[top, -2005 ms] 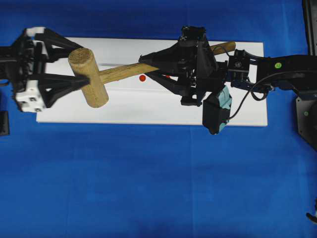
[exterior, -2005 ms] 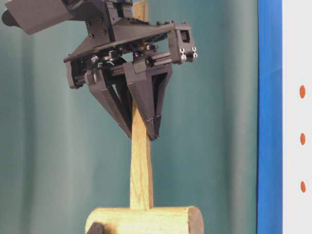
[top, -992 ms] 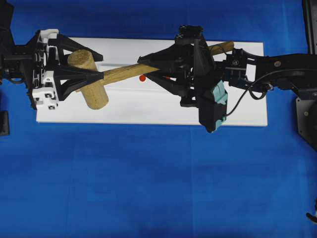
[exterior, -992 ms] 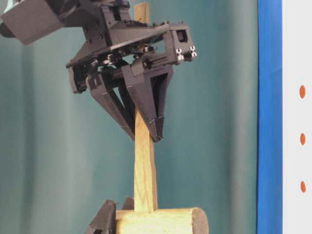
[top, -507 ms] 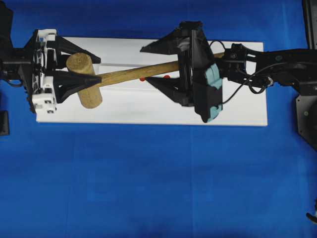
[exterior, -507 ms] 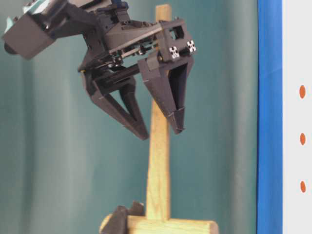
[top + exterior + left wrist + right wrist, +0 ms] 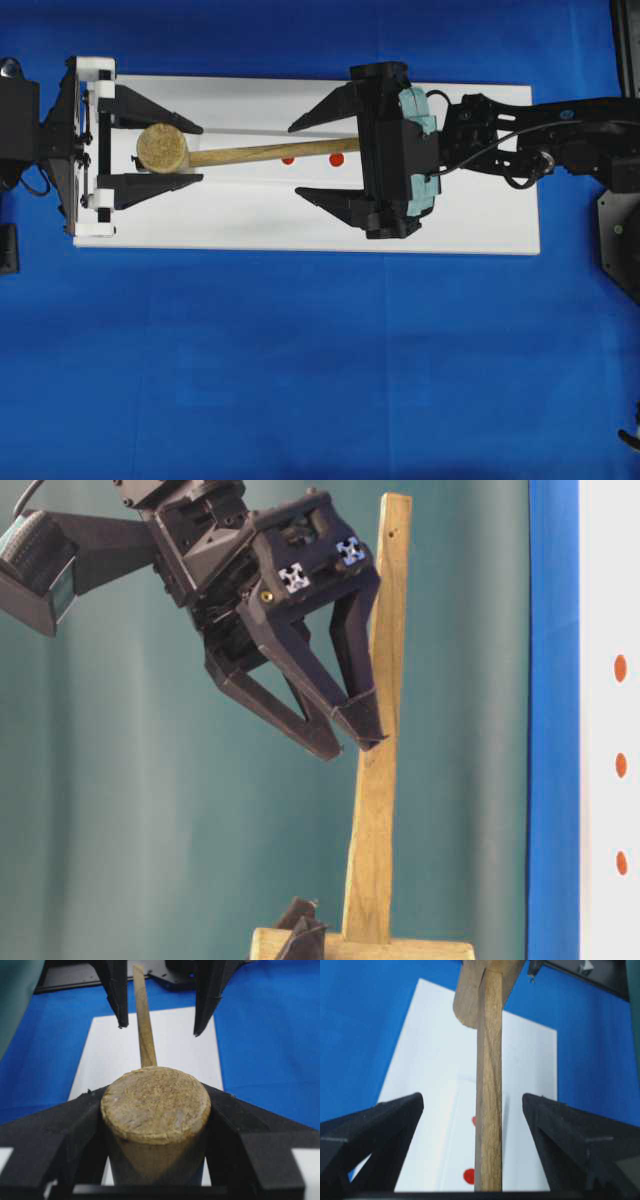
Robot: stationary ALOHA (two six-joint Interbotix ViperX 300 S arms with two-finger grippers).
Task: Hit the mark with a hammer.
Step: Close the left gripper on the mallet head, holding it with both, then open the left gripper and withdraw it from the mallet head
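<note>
- Black fingers of the left gripper [image 7: 150, 150] pinch the head of the hammer [image 7: 240, 154] at the left end of the white board [image 7: 250, 225].
- Right gripper [image 7: 310, 160] stands spread wide, its fingers either side of the handle, touching nothing.
- Handle runs left to right, above the red marks [image 7: 336, 159].

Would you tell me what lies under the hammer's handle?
Under the hammer handle lies the white board with three red marks; any marks directly beneath it are hidden.
</note>
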